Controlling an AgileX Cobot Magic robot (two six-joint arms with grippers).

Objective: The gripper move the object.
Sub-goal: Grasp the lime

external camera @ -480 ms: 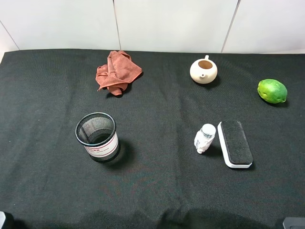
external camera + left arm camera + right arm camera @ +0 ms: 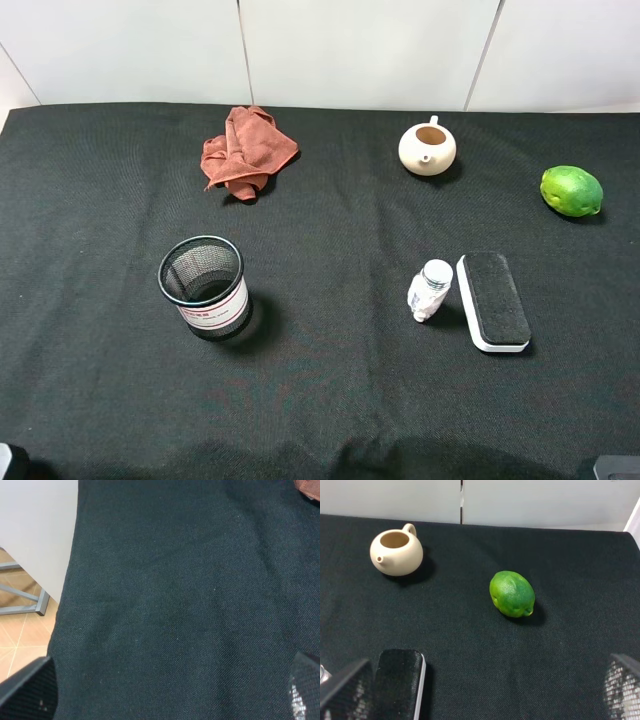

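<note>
The bright green lime-like fruit [image 2: 571, 190] lies on the black cloth at the far right, to the right of the cream teapot [image 2: 428, 148]. In the right wrist view the fruit [image 2: 512, 593] lies ahead of my right gripper [image 2: 482, 695], well apart from it. That gripper is open and empty, with its mesh-padded fingertips [image 2: 345, 690] wide apart. My left gripper [image 2: 165, 700] is open and empty over bare cloth near the table's left edge. In the exterior high view only slivers of the arms show at the bottom corners.
A rust-red cloth [image 2: 245, 150] lies at the back left. A black mesh pen cup [image 2: 204, 284] stands left of centre. A small white bottle [image 2: 430, 288] lies beside a black board eraser [image 2: 492, 300]. The eraser [image 2: 400, 680] also shows in the right wrist view.
</note>
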